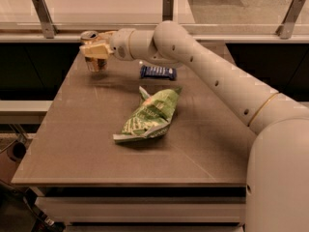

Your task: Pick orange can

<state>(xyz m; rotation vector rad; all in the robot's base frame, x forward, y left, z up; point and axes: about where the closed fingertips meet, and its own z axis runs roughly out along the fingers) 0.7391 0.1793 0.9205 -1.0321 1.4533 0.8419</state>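
**A:** Where was the orange can (pixel 95 65)?

**B:** At the far left corner of the table (pixel 82 144), standing upright. It was a small cylinder of orange-gold metal with a dull sheen, and its silver top rim showed above the fingers. I could not tell whether its base touched the tabletop or hung just above it.

**A:** And the gripper (pixel 93 51)?

**B:** Right on the can, reaching in from the right. Its 2 pale, blocky fingers (pixel 102 48) were closed across the can's upper body, and the can filled the gap between them.

**A:** What carried it?

**B:** A smooth, cream-white arm (pixel 207 71). It was made of rounded tubes with small dark dots along them and a thin gold ring low down. It ran from the near right diagonally to the far left.

**A:** What else lay on the table?

**B:** 2 things. A flat, dark-blue snack bar (pixel 158 72), rectangular with pale print, lay near the far edge, right of the can and just below the arm. A crumpled green chip bag (pixel 148 116), glossy and creased, lay on its side around the middle, well apart from the can.

**A:** The table itself?

**B:** A flat, matte brown-grey slab with a straight near edge. Beyond its far edge ran a pale ledge (pixel 106 27) with 3 upright metal posts (pixel 42 14).
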